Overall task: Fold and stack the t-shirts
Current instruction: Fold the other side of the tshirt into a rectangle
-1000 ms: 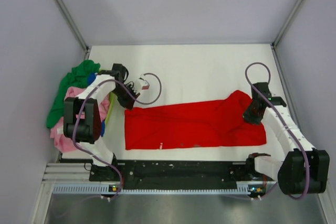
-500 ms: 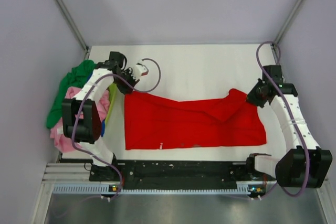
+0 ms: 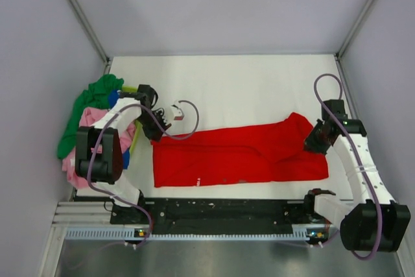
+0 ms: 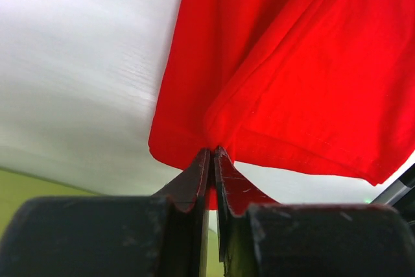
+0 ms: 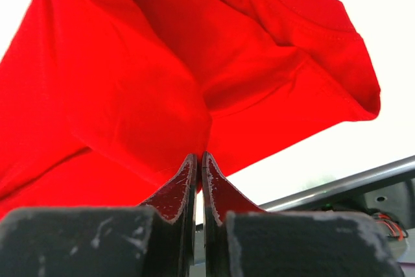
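A bright red t-shirt (image 3: 240, 157) lies as a long folded band across the near part of the white table (image 3: 246, 89). My left gripper (image 3: 157, 135) is shut on its back left corner; in the left wrist view the jaws (image 4: 213, 155) pinch a fold of the red t-shirt (image 4: 292, 63). My right gripper (image 3: 311, 144) is shut on the right end near the raised hump. In the right wrist view the closed tips (image 5: 200, 157) bite into the red t-shirt (image 5: 130, 82). A small white mark shows on the shirt.
A heap of other t-shirts sits at the table's left edge: a green one (image 3: 87, 105), a pink one (image 3: 76, 163) and a bit of blue (image 3: 127, 158). A lime-green basket rim (image 3: 137, 129) shows beside them. Grey walls close in on both sides.
Half a second ago both grippers held the shirt's back edge lifted toward the far side. They have since come back nearer and lower, and the shirt is a narrower band.
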Controlling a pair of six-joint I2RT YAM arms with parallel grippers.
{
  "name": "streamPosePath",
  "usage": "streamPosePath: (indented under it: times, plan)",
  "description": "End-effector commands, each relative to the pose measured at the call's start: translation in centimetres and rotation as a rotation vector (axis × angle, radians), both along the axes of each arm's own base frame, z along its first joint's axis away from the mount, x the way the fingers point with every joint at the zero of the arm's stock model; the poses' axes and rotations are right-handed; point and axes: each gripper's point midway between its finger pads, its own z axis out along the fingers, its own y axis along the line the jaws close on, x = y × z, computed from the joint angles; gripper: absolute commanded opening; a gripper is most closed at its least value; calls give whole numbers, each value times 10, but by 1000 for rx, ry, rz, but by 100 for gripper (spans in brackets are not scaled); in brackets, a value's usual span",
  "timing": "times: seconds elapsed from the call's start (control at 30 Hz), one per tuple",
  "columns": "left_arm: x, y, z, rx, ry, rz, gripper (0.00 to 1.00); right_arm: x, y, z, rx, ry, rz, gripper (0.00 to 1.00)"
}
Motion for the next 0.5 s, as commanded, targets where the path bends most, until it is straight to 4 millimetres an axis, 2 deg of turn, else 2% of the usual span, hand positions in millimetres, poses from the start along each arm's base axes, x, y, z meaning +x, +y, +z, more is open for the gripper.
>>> streamPosePath:
  times: [0.0, 0.13, 0.2, 0.3, 0.37, 0.47]
  plan:
    - [-11, 1, -2, -1, 10, -61, 13, -1, -12, -2, -53, 10, -25, 0]
    - [-18, 0, 0, -11, 34, -96, 34, 8, -11, -2, -44, -13, -20, 0]
    - [-20, -6, 10, -47, 26, -138, 40, 14, -8, -5, -28, -11, -10, 0]
    - [-25, -22, 40, -139, 17, -188, 45, 27, -7, -5, -20, -28, -8, 0]
    - [-17, -40, 62, -189, -31, -208, 47, 39, -10, -5, -34, -40, -9, 0]
    - [-8, -94, 88, -241, -123, -295, 43, 52, -16, -13, -61, -18, -7, 0]
